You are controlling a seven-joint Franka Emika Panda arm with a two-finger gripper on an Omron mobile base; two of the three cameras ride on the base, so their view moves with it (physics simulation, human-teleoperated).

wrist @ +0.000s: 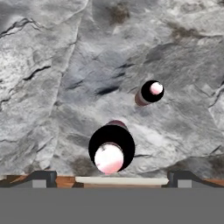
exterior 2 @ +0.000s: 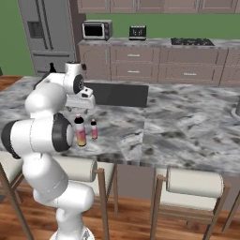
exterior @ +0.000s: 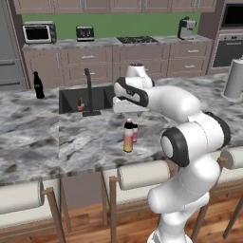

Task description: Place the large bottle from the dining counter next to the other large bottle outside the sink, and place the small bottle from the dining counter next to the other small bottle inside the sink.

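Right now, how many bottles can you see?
4: the tall pink bottle and short pink bottle on the counter's near edge, the cola bottle left of the sink, a tiny dark bottle in it.

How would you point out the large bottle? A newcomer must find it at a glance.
On the marble dining counter, near its front edge on the stool side of the black sink, two bottles stand close together. The large bottle is the taller one, fading pink to yellow with a black neck and a pale pink cap; the small bottle beside it is far shorter.
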